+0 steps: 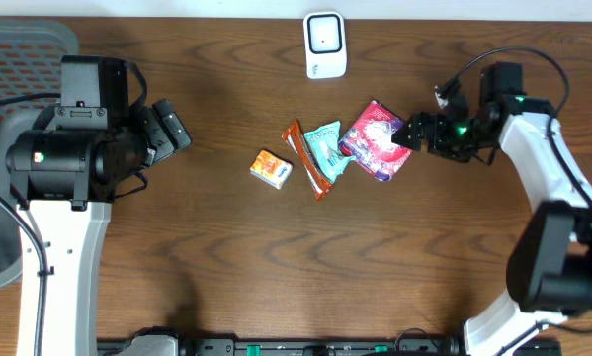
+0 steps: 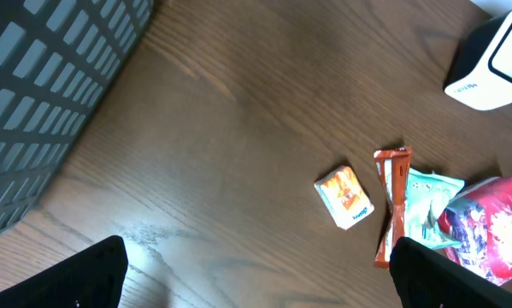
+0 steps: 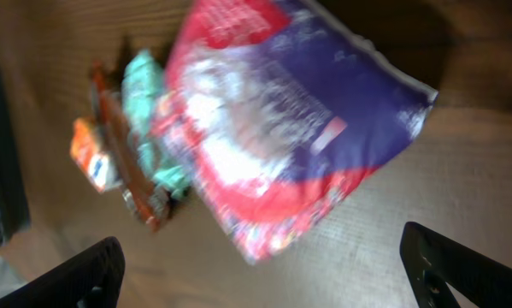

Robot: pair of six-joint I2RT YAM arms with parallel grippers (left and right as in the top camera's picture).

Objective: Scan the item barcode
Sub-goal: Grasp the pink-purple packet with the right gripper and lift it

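**Both claws open, pouch right at my right one**

My right claw [image 1: 406, 133] stands wide open and holds nothing. In its wrist view both dark fingers [image 3: 76, 278] sit at the bottom corners, and the red-and-purple pouch [image 3: 290, 128] fills the space ahead of them, blurred. From overhead, my fingertips are at the pouch's right edge. I cannot tell whether they touch it. The pouch lies flat on the table [image 1: 226, 257], right of centre.

Tucked against the pouch's left side is a teal packet [image 1: 325, 146], partly overlapped by it. A thin orange-brown bar [image 1: 307, 158] lies touching the packet's left edge. Just left of the bar, a little apart, sits a small orange box [image 1: 272, 169].

My left claw [image 1: 177, 133] is well apart from all of this, over bare wood at the left of the table. It is also wide open and empty, aimed toward the cluster.

Beyond the items, at the table's far edge, stands the white scanner [image 1: 325, 44], its dark window showing. A grey basket [image 1: 19, 49] sits in the far left corner behind my left arm.
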